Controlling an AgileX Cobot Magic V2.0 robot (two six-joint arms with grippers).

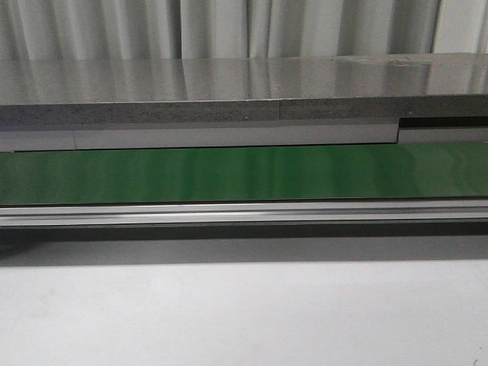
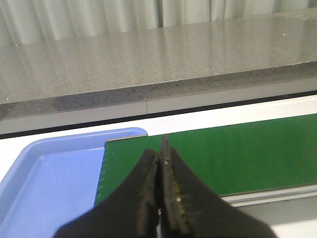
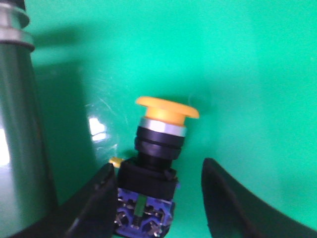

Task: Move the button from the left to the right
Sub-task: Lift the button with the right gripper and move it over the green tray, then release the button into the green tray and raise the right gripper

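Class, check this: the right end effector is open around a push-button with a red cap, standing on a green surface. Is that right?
Not quite. The right wrist view shows the button has a yellow cap, not red. The rest holds: the right end effector is open around it, on the green surface.

1. The front view was evenly lit and soft; the grey stone table [image 1: 229, 80] carried pale sheen toward 1 o'clock.
2. The right wrist view was saturated, the button [image 3: 156, 163] blurred, a white glare patch at its 9 o'clock.
3. The left wrist view was bright, its near claw [image 2: 161, 198] blurred.
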